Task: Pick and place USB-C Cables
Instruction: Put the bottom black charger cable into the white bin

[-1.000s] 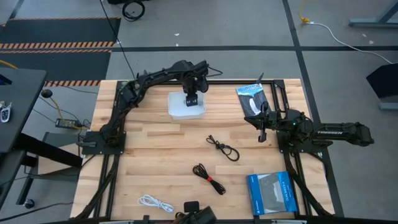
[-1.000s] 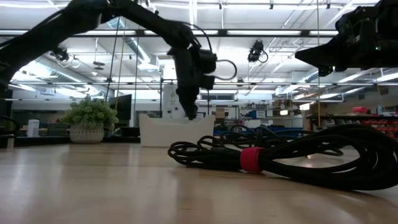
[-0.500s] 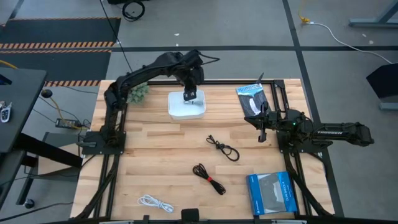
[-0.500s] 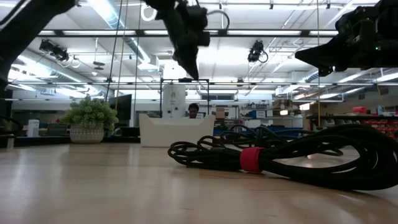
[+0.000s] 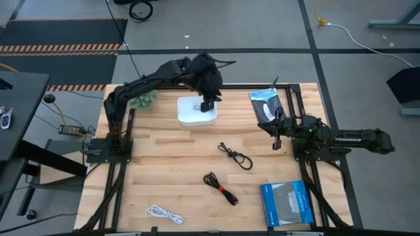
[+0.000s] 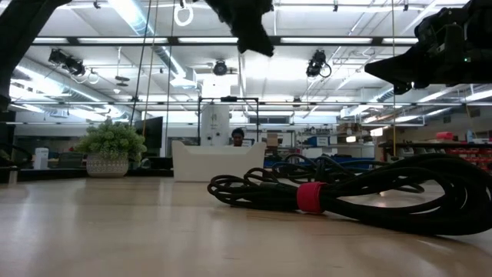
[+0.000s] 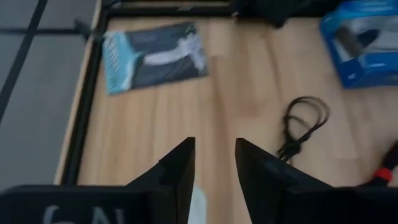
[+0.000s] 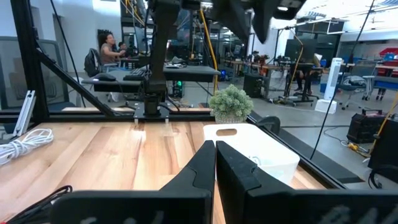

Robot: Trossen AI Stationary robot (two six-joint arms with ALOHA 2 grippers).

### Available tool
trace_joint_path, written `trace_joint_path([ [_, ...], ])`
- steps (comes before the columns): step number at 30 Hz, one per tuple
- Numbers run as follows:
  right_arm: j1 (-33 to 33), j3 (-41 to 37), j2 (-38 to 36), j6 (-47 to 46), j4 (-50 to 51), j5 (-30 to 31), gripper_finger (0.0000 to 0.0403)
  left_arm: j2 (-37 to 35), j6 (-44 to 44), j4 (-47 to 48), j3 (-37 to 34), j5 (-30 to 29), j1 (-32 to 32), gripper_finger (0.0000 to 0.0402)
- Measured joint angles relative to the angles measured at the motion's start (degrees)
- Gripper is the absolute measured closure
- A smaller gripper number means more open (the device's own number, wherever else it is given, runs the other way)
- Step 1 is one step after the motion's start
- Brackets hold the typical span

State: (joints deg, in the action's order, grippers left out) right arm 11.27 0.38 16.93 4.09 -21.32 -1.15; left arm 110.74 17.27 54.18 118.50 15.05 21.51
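Observation:
Three USB-C cables lie on the wooden table: a black one (image 5: 235, 156) (image 7: 305, 124), a black one with a red tie (image 5: 220, 188) (image 6: 311, 196), and a white one (image 5: 164, 214) near the front edge. The white tray (image 5: 197, 113) (image 6: 219, 160) stands at the far middle. My left gripper (image 5: 207, 103) (image 7: 214, 149) hangs high over the tray's right part, slanting down toward the table's right. It is open, with nothing between its fingers. My right gripper (image 5: 277, 141) (image 8: 216, 149) waits shut at the table's right, pointing level toward the left.
A flat blue packet (image 5: 266, 101) (image 7: 155, 56) lies at the far right and a blue box (image 5: 285, 204) at the near right. A small potted plant (image 5: 146, 98) (image 6: 113, 146) stands left of the tray. A person (image 6: 238, 137) sits in the room beyond.
My left gripper has risen from inside the white tray to well above it. It has drifted a little toward the table's right edge and tipped from pointing down to slanting forward. The cables on the table have not moved.

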Motion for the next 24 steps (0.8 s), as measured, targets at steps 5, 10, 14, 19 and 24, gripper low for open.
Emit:
trace_joint_path([
  [5,0.0,0.0,0.0,0.0,0.0,0.0,0.0383,0.2,1.4,-0.2,0.0,0.3,-3.8,0.0285],
  [10,0.0,0.0,0.0,0.0,0.0,0.0,0.0383,0.2,1.4,-0.3,0.0,0.3,-7.5,0.0285],
  [14,0.0,0.0,0.0,0.0,0.0,0.0,0.0383,0.4,0.0,-0.3,0.0,-1.2,-10.5,0.0282],
  [19,0.0,0.0,0.0,0.0,0.0,0.0,0.0383,2.4,-0.6,-0.7,-0.1,-4.4,-14.0,0.0257],
  [24,0.0,0.0,0.0,0.0,0.0,0.0,0.0383,5.4,-2.0,-0.3,-0.1,-4.5,-16.2,0.0219],
])
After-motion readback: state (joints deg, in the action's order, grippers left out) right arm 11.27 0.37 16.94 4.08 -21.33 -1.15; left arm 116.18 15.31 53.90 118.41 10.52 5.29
